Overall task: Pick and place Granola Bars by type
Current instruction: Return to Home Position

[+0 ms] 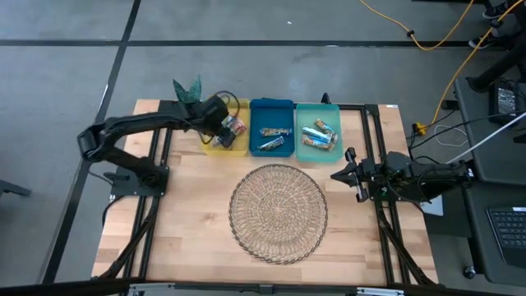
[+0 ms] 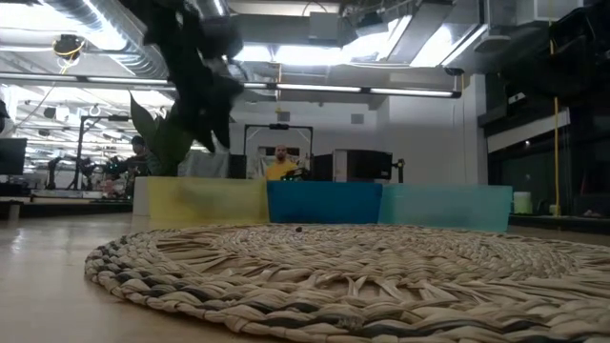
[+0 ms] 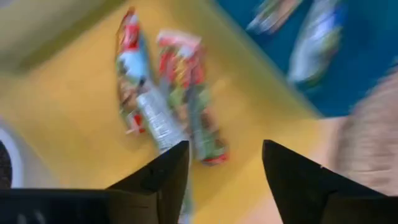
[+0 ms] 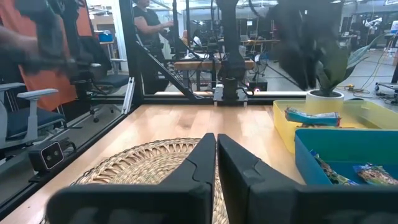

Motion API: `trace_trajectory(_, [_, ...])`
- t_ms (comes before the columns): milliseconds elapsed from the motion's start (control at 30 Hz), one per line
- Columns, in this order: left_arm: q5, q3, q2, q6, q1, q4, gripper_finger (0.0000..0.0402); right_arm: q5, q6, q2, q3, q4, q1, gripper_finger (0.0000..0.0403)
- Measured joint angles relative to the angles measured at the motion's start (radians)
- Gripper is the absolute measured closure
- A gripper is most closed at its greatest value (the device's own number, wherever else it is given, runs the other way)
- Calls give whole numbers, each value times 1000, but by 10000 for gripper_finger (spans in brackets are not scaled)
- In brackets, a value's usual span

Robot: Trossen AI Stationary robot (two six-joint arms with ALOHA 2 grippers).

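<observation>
While left fingers spread, empty, right fingers pressed together

Granola Bars w/ shiny wrappers, flat, grouped in 3 trays

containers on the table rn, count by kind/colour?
yellow tray: 1
blue tray: 1
teal tray: 1
total: 3
</observation>
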Motion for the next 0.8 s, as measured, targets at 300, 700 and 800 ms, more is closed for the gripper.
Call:
trace_trajectory(300, [90,19,-298,-122,-110,86,194,0,0,0,0,0,0,381])
trace_trajectory(700, [-23,-377,-689,-56,-396,558,209,0,0,0,0,0,0,382])
trace_trajectory(800, [41,-540,-836,-35,-400,687,214,0,0,0,0,0,0,382])
